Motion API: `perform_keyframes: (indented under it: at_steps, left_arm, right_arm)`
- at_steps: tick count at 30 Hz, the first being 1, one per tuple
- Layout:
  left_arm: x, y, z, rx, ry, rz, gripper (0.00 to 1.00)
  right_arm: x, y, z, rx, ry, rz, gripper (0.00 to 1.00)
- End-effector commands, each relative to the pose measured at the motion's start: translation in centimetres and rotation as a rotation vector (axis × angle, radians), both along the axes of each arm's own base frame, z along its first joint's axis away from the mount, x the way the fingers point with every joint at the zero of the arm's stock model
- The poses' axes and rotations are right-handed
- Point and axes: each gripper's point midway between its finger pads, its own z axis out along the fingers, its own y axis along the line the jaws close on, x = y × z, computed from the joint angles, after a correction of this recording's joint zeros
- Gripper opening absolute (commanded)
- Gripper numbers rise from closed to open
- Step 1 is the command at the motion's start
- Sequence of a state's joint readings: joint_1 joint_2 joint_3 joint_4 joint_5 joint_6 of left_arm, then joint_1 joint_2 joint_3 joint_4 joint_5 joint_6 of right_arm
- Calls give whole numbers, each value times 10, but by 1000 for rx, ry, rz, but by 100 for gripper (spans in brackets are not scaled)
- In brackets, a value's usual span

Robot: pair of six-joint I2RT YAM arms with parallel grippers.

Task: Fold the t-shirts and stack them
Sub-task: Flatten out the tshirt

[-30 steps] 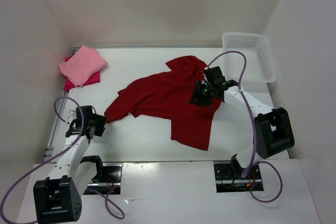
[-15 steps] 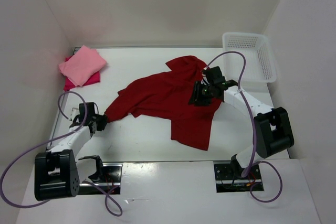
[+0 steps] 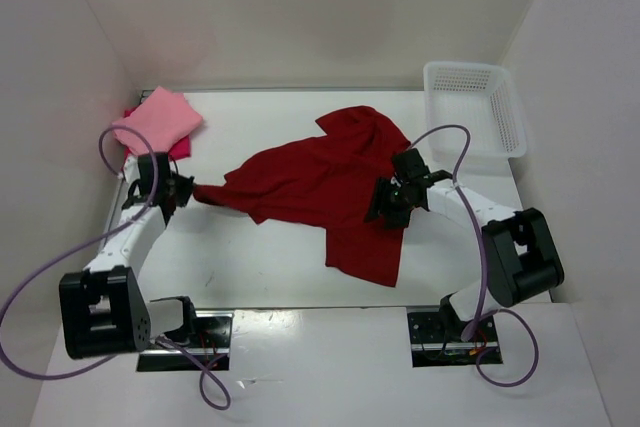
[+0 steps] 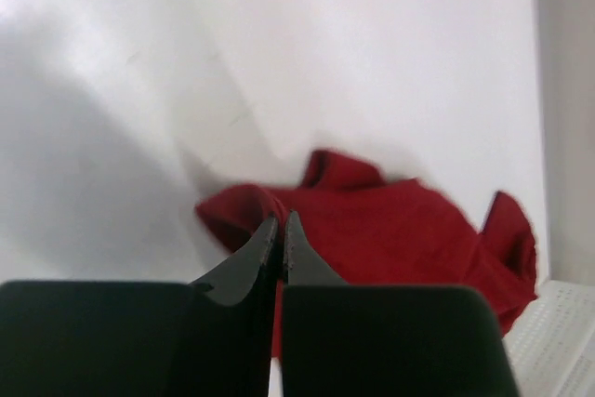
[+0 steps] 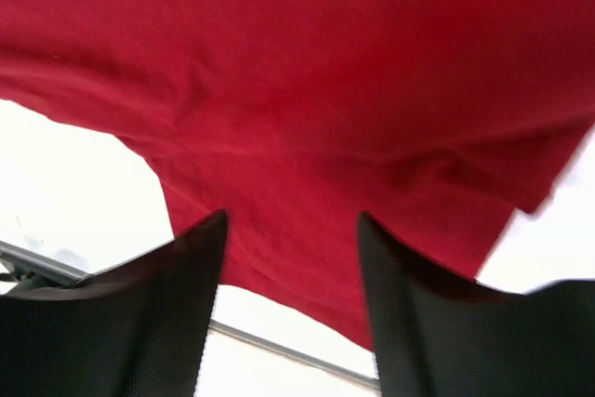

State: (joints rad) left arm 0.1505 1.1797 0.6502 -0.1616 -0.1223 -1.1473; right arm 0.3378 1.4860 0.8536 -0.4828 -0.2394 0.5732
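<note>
The dark crimson t-shirt [image 3: 310,182] lies spread and crumpled across the middle of the table. Its hem is drawn out to a point toward my left gripper [image 3: 183,192], which is shut on that hem's corner. In the left wrist view the jaws of the left gripper [image 4: 281,220] meet with red cloth [image 4: 390,230] between and behind them. My right gripper [image 3: 385,209] hovers open over the shirt's right part. The right wrist view shows the right gripper [image 5: 290,220] with wide fingers over red fabric [image 5: 325,62]. The salmon pink t-shirt [image 3: 158,122] lies folded on the magenta t-shirt [image 3: 180,150] at the far left.
A white mesh basket [image 3: 505,122] stands at the far right corner, its edge also showing in the left wrist view [image 4: 558,323]. White walls enclose the table on the left, back and right. The folded stack sits just beyond the left gripper.
The left gripper closed on the hem corner and moved away from the near edge toward the far left, dragging the hem with it. The right gripper opened wider and shifted slightly nearer.
</note>
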Motion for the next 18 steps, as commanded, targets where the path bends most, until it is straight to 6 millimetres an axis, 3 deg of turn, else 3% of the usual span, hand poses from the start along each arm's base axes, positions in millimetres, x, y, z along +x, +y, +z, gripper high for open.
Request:
perform_keyframes:
  at_steps: [1, 3, 5, 6, 7, 9, 10, 12, 15, 18]
  left_arm:
    - [41, 16, 32, 116, -73, -49, 0]
    - [64, 18, 39, 138, -76, -78, 0]
    - [76, 25, 31, 161, -43, -95, 0]
    - [87, 26, 40, 170, -68, -108, 0]
    - [90, 32, 32, 174, -45, -103, 0]
    - [97, 45, 32, 187, -38, -106, 0]
    - [100, 48, 25, 184, -21, -114, 0]
    - [108, 60, 29, 212, -23, -115, 0]
    - [117, 70, 24, 217, -11, -118, 0]
    - [123, 62, 25, 183, -39, -146, 0]
  right_arm:
    - [5, -5, 24, 19, -61, -94, 65]
    - [-1, -6, 22, 32, -43, -129, 87]
    - [-12, -7, 13, 39, -4, -147, 84]
    - [-16, -7, 13, 51, 6, -175, 53]
    - [-23, -9, 7, 51, 30, -192, 38]
    - [-27, -11, 13, 75, 20, -246, 16]
    - [-34, -10, 11, 80, 29, -251, 13]
    - [-40, -15, 14, 78, 25, -286, 13]
    - [-60, -7, 4, 110, 79, -306, 30]
    - [-86, 17, -5, 140, 132, -239, 47]
